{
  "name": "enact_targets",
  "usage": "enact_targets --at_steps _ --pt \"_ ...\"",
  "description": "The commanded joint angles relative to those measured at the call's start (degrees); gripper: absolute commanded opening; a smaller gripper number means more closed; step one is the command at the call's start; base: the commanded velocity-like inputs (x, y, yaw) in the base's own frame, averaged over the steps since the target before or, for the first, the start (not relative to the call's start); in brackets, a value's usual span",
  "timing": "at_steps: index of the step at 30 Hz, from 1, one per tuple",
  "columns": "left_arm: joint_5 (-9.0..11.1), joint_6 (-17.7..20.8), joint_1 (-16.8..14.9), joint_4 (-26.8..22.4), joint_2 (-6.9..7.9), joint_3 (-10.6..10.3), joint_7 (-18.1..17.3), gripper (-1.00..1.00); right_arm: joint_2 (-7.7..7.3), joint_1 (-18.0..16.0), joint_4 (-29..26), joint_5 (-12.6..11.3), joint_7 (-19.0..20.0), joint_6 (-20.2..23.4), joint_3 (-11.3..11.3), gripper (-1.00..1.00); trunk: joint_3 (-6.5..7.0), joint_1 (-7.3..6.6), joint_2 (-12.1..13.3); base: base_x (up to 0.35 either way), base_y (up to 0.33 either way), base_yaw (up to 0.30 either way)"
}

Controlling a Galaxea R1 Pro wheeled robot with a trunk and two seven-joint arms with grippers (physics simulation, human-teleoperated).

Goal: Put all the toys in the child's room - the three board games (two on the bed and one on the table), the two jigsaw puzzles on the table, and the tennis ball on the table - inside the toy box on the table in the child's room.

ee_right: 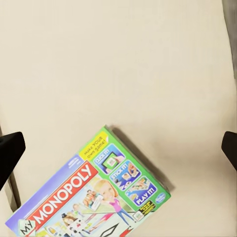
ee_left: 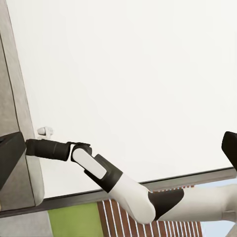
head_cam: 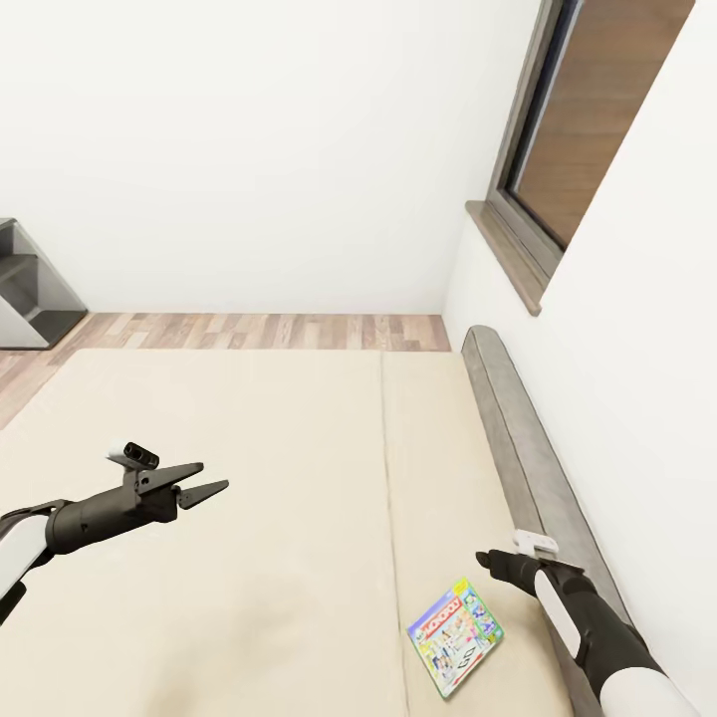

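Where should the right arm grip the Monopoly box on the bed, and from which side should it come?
Probably from above, jaws across the short width of the Monopoly box. It lies flat on the bed, so only its long edges offer a grip. The open right gripper is already close.

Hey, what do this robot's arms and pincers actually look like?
Both arms are white shells with black joints and black wrists. Each ends in a black pincer with two tapering pointed fingers, the left pincer and right pincer. A small pale grey camera block sits on each wrist.
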Motion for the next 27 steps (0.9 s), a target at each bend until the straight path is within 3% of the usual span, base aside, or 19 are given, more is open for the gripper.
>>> enact_targets --at_steps 1,27 --pt "0.1 0.2 -0.1 0.0 0.07 -0.1 -0.1 1.0 0.04 0.0 -0.1 0.0 0.2 0.3 -0.2 1.0 -0.09 0.03 -0.1 0.0 -0.03 0.0" --pt "0.1 0.2 -0.1 0.0 0.05 -0.1 -0.1 1.0 0.1 0.0 -0.1 0.0 0.2 0.4 -0.2 1.0 -1.66 0.03 -0.1 0.0 -0.003 0.0"
